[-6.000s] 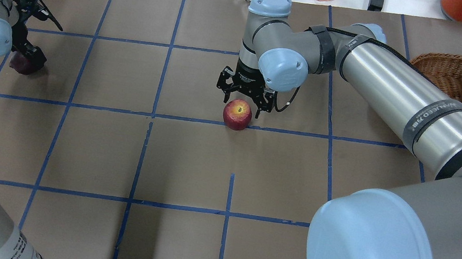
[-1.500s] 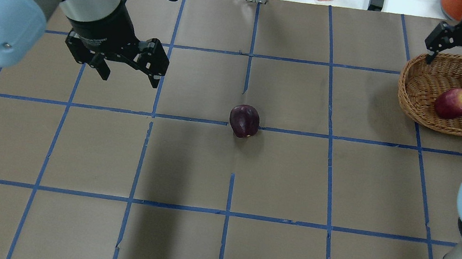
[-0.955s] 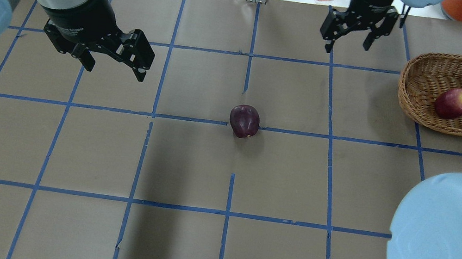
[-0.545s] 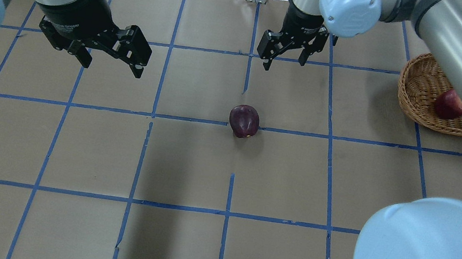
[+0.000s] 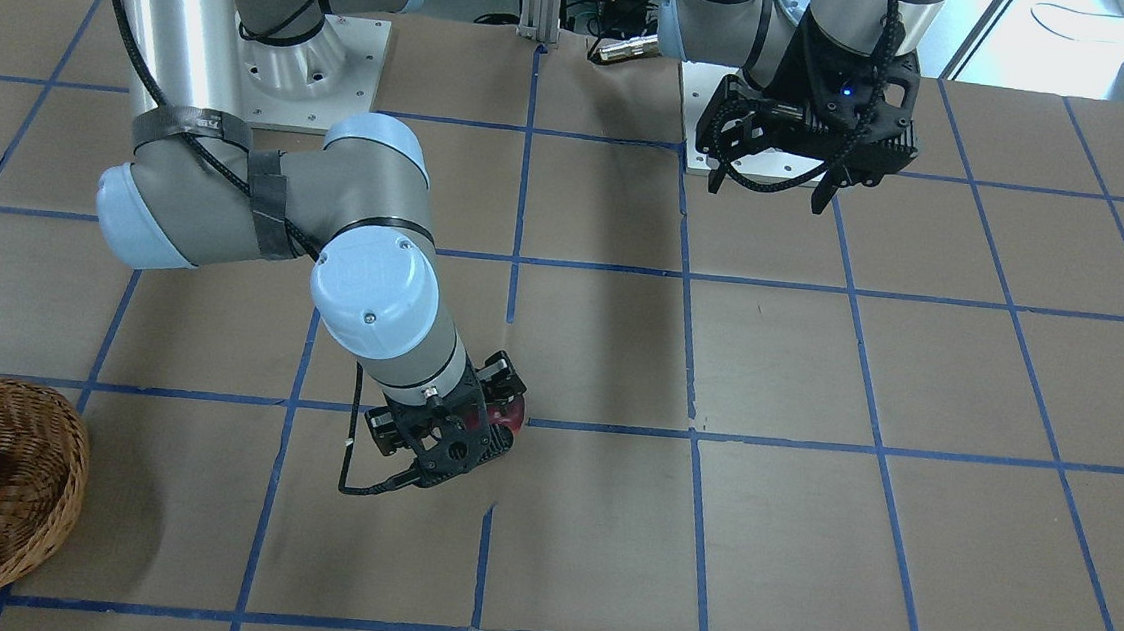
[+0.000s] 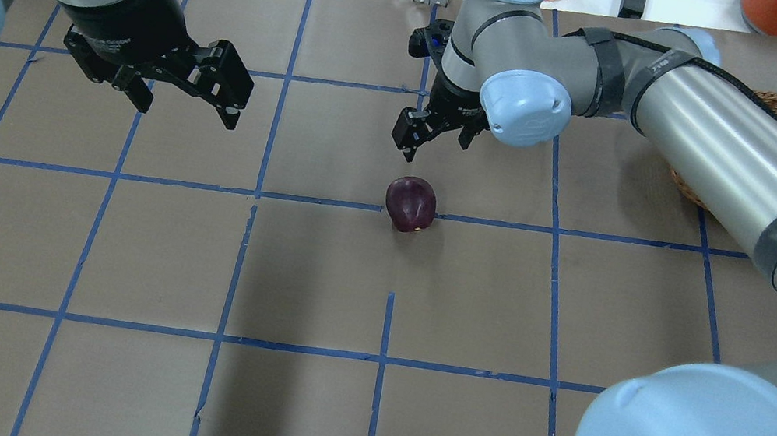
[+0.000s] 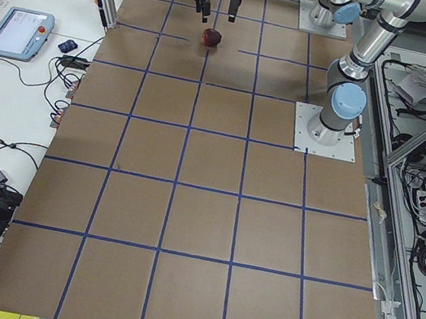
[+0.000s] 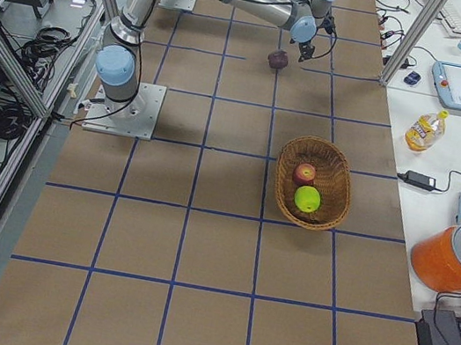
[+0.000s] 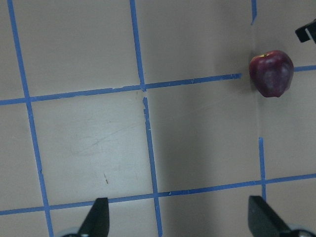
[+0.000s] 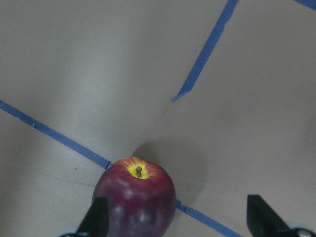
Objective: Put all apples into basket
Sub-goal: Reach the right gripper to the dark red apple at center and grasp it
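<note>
The dark maroon apple point(image 6: 410, 203) lies on the table's middle on a blue tape line; it also shows in the right wrist view point(image 10: 134, 197) and the left wrist view point(image 9: 270, 73). My right gripper point(image 6: 433, 139) is open and empty, just behind and above this apple, not touching it. My left gripper point(image 6: 186, 113) is open and empty, high over the table to the apple's left. The wicker basket point(image 8: 283, 202) stands at the right and holds the red apple point(image 8: 305, 172) and the yellow-green apple point(image 8: 307, 199). In the overhead view my right arm hides most of the basket.
The table is brown paper with a blue tape grid. My right arm point(image 6: 722, 159) stretches from the lower right across the basket side. Cables, a juice bottle point(image 8: 422, 129) and an orange bucket point(image 8: 457, 257) lie beyond the far edge.
My right gripper has swung left from over the basket to just behind the maroon apple and come down. My left gripper has drawn back slightly to the left. The maroon apple has not moved.
</note>
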You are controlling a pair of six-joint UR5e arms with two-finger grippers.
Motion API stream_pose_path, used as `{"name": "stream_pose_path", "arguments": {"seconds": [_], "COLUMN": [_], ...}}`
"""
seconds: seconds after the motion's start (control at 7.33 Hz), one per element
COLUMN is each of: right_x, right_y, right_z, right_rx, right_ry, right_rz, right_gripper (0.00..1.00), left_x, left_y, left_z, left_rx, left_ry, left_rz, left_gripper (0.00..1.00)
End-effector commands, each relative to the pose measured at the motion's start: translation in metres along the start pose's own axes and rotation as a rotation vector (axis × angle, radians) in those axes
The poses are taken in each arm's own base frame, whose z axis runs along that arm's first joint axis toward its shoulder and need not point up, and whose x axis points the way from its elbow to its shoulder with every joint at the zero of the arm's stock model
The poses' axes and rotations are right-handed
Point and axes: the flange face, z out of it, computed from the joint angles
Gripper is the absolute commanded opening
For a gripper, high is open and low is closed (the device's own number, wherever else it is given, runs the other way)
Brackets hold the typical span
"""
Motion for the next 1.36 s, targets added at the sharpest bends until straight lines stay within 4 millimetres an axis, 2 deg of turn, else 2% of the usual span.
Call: {"name": "stream_pose_path", "arguments": {"seconds": [0.0,0.27,0.68,1.23], "right_x": [-0.024,-0.024,-0.025,-0.021], "right_y": [0.004,0.019,0.02,0.015], "right_z": [0.02,0.042,0.045,0.068], "right_rx": [-0.025,-0.073,-0.066,-0.073], "right_ry": [-0.004,-0.011,-0.014,-0.016], "right_rz": [0.018,0.03,0.026,0.024], "right_gripper": [1.0,1.0,1.0,0.98], "left_x": [-0.001,-0.001,-0.002,-0.003], "left_y": [-0.001,-0.001,-0.002,-0.002], "left_z": [-0.001,-0.001,-0.004,-0.004], "left_rx": [0.003,0.003,0.01,0.009], "left_ry": [0.003,0.003,0.005,0.007], "left_rz": [-0.003,-0.003,-0.006,-0.007], "left_gripper": [1.0,1.0,1.0,1.0]}}
